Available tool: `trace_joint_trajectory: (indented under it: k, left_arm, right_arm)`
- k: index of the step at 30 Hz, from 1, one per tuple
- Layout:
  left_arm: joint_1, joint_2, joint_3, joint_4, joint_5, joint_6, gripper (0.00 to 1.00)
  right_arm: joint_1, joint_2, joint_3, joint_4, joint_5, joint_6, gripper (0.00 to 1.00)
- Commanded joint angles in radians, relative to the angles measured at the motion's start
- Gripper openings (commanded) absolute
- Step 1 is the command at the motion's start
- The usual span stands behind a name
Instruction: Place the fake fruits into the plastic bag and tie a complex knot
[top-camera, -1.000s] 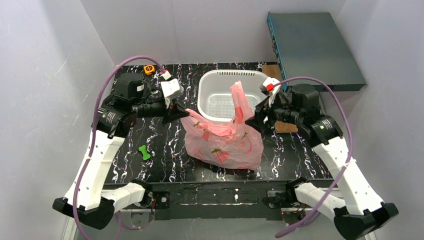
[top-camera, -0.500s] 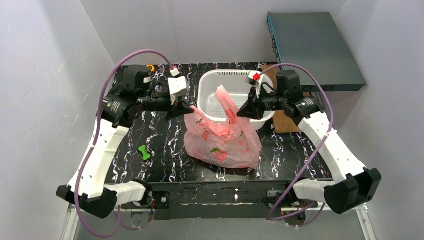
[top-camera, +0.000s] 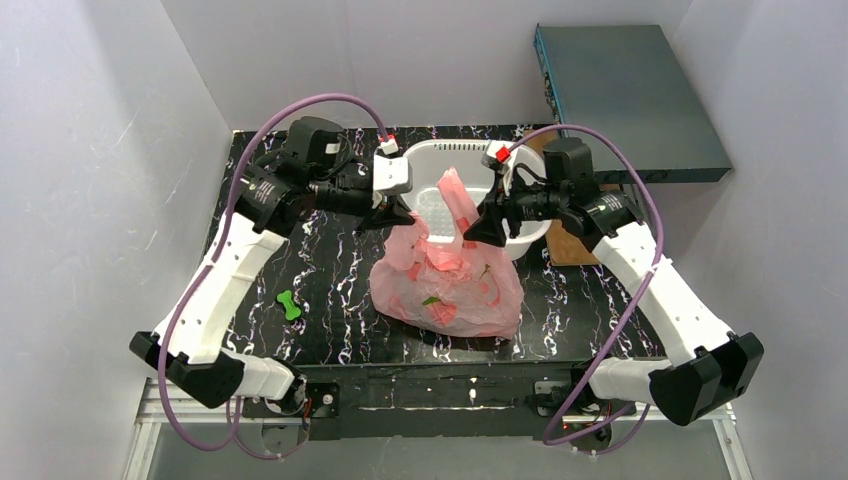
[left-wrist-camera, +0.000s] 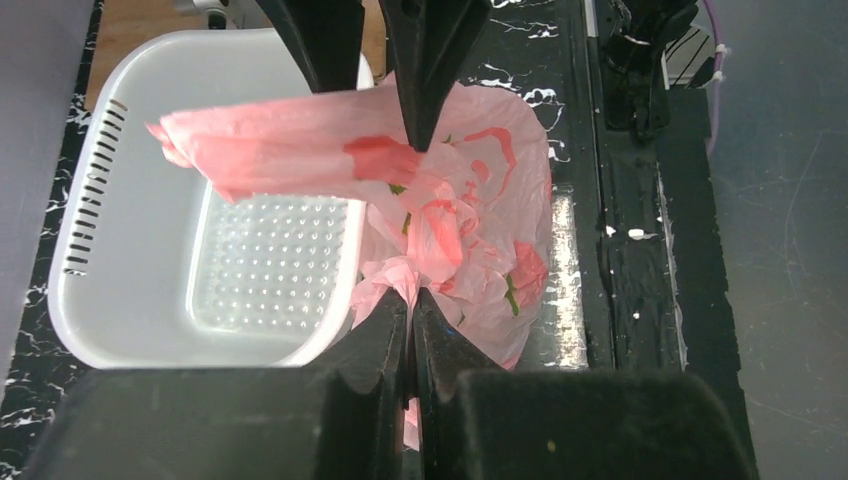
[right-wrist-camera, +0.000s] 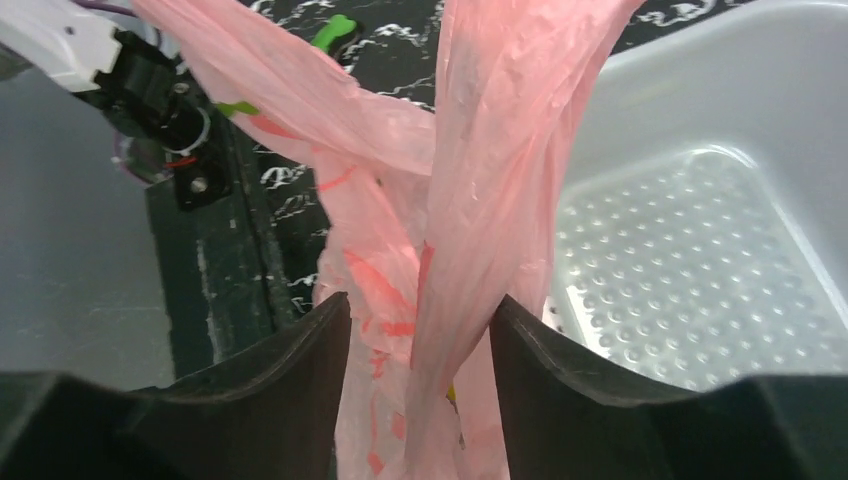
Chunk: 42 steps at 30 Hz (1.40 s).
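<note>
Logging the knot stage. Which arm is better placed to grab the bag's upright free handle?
Right. The right gripper straddles the upright handle of the pink plastic bag, jaws apart, so it likely only needs to close. The left gripper is shut on other bunched bag plastic.

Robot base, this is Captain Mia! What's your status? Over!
Left gripper shut on plastic bag. Right gripper straddling a handle strand, grip unclear. White basket right behind bag. Over.
</note>
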Motion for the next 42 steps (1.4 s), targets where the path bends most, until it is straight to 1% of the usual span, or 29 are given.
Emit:
trace_joint_trajectory:
  k: [1, 4, 6, 10, 13, 17, 19, 22, 27, 35, 36, 37, 40, 42]
  left_arm:
    - [-0.003, -0.061, -0.026, -0.033, 0.023, 0.053, 0.0]
    - [-0.004, -0.064, -0.023, -0.049, 0.025, 0.056, 0.0]
    - [-0.003, -0.063, -0.017, -0.056, 0.032, 0.058, 0.0]
    - [-0.004, -0.05, -0.007, -0.063, 0.043, 0.065, 0.0]
    - [-0.005, -0.033, 0.013, -0.075, 0.047, 0.073, 0.0]
    - [-0.009, -0.023, 0.029, -0.097, 0.045, 0.078, 0.0]
    - [-0.011, -0.02, 0.031, -0.107, 0.043, 0.089, 0.0]
    - [-0.012, -0.018, 0.036, -0.119, 0.038, 0.091, 0.0]
    - [-0.012, -0.015, 0.033, -0.12, 0.036, 0.099, 0.0]
    - [-0.012, -0.006, 0.035, -0.113, 0.042, 0.108, 0.0]
    - [-0.012, -0.006, 0.037, -0.111, 0.046, 0.11, 0.0]
    - [-0.012, -0.004, 0.04, -0.11, 0.051, 0.11, 0.0]
    - [-0.016, 0.015, 0.06, -0.11, 0.054, 0.109, 0.0]
    - [-0.022, 0.03, 0.079, -0.109, 0.052, 0.11, 0.0]
  right_arm:
    - [-0.051, -0.038, -0.01, 0.004, 0.052, -0.053, 0.62]
    - [-0.099, -0.015, 0.017, -0.036, 0.023, -0.093, 0.63]
    - [-0.127, -0.008, 0.028, -0.055, -0.023, -0.102, 0.69]
    - [-0.131, 0.023, 0.056, -0.107, -0.13, -0.108, 0.73]
    - [-0.131, 0.048, 0.066, -0.107, -0.176, -0.095, 0.75]
    - [-0.136, 0.036, 0.056, -0.102, -0.179, -0.096, 0.77]
    - [-0.155, 0.024, 0.045, -0.084, -0.18, -0.079, 0.78]
    - [-0.19, 0.026, 0.073, -0.092, -0.181, -0.065, 0.79]
    - [-0.19, 0.089, 0.116, -0.102, -0.144, -0.035, 0.8]
    - [-0.168, 0.175, 0.115, -0.071, -0.158, -0.05, 0.81]
    - [-0.163, 0.186, 0.117, -0.071, -0.168, -0.05, 0.8]
    - [-0.157, 0.197, 0.12, -0.07, -0.185, -0.049, 0.75]
    - [-0.13, 0.215, 0.15, -0.088, -0.245, -0.034, 0.46]
    - [-0.098, 0.201, 0.165, -0.098, -0.258, -0.031, 0.2]
